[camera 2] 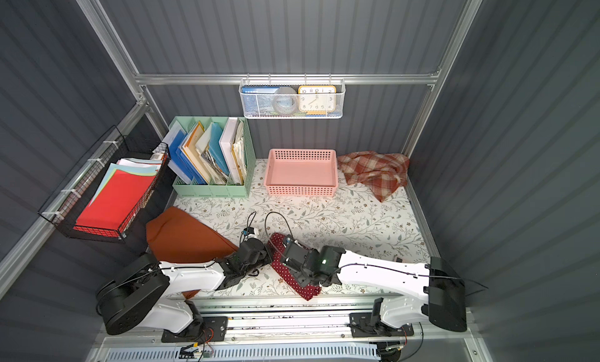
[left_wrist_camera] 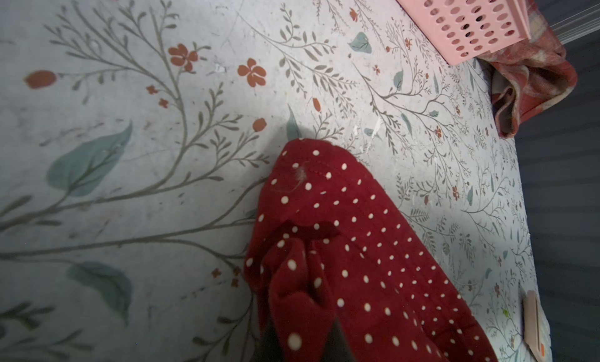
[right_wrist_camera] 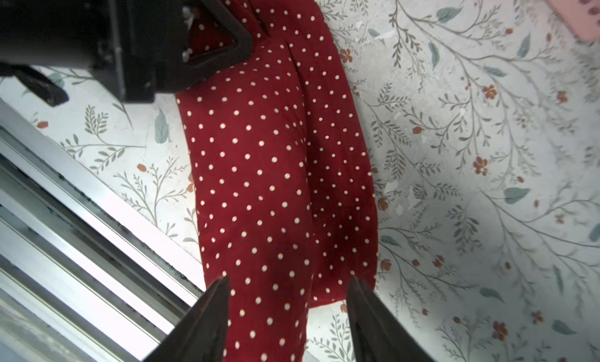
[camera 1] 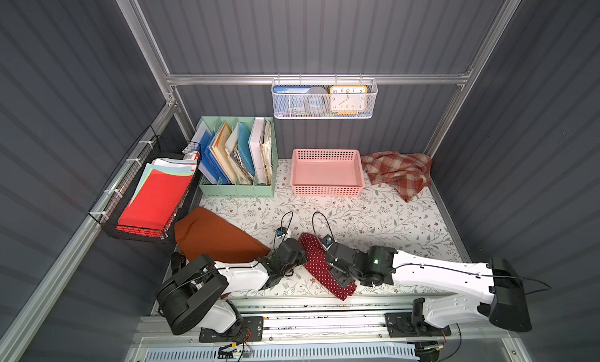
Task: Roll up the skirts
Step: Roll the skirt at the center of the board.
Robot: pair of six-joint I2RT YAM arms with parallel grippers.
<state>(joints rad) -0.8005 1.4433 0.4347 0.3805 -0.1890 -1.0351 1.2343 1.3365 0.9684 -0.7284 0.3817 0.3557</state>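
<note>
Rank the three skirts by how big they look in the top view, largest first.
1. Orange skirt, even with its near edge hidden.
2. Plaid skirt, crumpled and farther from the camera.
3. Polka-dot skirt, a narrow strip, partly covered.

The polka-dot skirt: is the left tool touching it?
Touching. The right wrist view shows the left tool clamped on a bunched end of the polka-dot skirt.

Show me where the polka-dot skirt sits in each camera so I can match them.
Top view: polka-dot skirt, low in the picture, centre.
Top view: low centre again.
Left wrist: close up, bunched end nearest the camera.
Right wrist: close up, lengthwise through the middle.
Shared landmark: pink basket, in all four.
</note>
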